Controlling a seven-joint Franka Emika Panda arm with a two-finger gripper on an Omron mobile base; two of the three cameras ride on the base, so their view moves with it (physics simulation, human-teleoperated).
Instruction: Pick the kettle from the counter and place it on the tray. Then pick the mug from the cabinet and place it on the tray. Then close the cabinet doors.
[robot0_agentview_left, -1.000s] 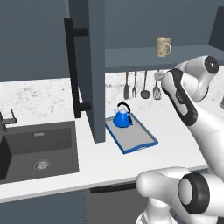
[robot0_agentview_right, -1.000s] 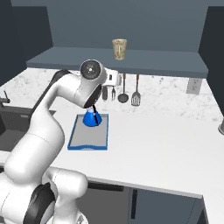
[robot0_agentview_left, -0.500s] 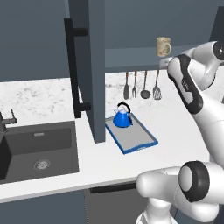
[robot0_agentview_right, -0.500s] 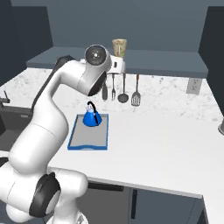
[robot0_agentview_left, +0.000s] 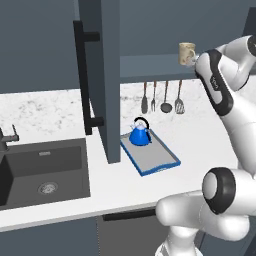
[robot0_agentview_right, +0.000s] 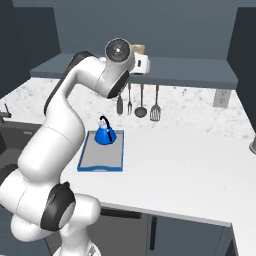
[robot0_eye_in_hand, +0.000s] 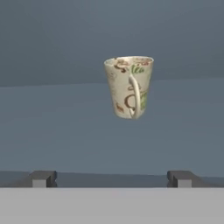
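Risen since a second ago, from just below the shelf up to shelf height, pincer (robot0_eye_in_hand: 112, 178) now spread wide, pointing at the mug (robot0_eye_in_hand: 129, 86) but not touching. One blue kettle (robot0_agentview_left: 140, 134) already on the one tray on the tabletop (robot0_agentview_right: 190, 165): first job done. One mug waiting on the cabinet shelf (robot0_agentview_left: 150, 65), handle facing the pincer. Left to do: grab mug, put on tray, shut doors. Two doors (robot0_agentview_left: 100, 75) hanging open. Four tools (robot0_agentview_right: 137, 102) on the wall.

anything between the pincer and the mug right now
No. In the hand view the open pincer faces the mug across bare cabinet shelf.
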